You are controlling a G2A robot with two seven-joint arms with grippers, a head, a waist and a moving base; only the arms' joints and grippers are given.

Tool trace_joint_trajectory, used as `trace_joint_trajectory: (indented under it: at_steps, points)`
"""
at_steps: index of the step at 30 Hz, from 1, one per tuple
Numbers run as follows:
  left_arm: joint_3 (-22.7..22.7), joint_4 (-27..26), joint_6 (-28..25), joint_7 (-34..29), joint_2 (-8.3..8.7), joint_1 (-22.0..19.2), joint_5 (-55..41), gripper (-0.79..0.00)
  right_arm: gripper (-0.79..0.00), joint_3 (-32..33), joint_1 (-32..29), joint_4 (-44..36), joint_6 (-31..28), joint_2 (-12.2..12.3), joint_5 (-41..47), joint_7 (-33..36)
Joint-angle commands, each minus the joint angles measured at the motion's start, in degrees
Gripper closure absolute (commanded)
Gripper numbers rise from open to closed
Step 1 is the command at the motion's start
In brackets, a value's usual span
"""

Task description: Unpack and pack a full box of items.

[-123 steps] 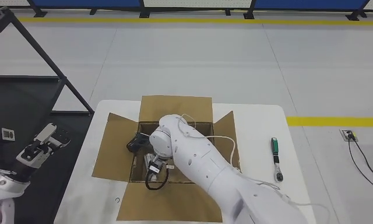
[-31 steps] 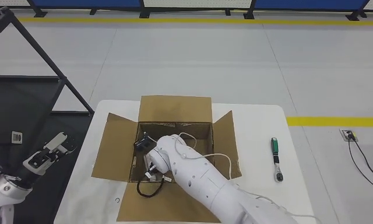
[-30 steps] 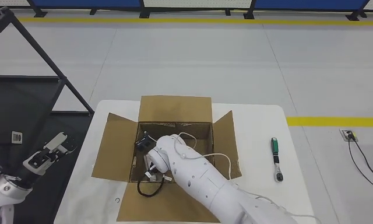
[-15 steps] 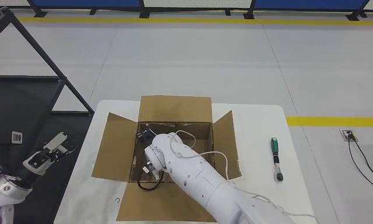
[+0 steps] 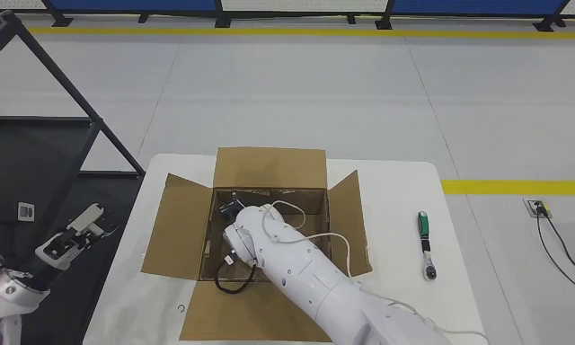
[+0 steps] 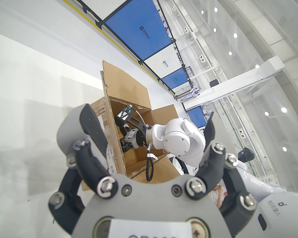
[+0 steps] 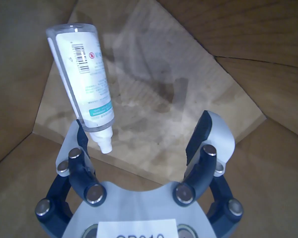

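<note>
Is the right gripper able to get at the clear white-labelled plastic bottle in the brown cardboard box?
Probably yes: the right gripper is open inside the box, and the bottle lies beside one finger, unobstructed.

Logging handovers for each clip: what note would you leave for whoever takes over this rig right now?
Right gripper: open, down inside the cardboard box, one finger beside the cap end of the bottle; nothing held.
Left gripper: open, beside the table, holding nothing.
Done: green-handled ratchet lies on the table outside the box.
Left: grasp the bottle, lift it out, then likely repack both.
</note>
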Motion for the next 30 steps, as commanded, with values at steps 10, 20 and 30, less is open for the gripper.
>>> trace_joint_trajectory:
  at_steps: [10, 20, 30]
  points:
    - [0.0, 0.0, 0.0, 0.0, 0.0, 0.0, 0.0, -0.785, -0.785, 1.4, 0.1, -0.8, -5.4, 0.6, -1.2, 0.2]
    - [0.0, 0.0, 0.0, 0.0, 0.0, 0.0, 0.0, -0.785, -0.785, 2.2, 0.0, 3.2, -18.3, 1.4, -2.6, -6.6]
    - [0.0, 0.0, 0.0, 0.0, 0.0, 0.0, 0.0, -0.785, -0.785, 3.1, -0.7, 5.1, -22.8, 1.2, -2.4, -10.3]
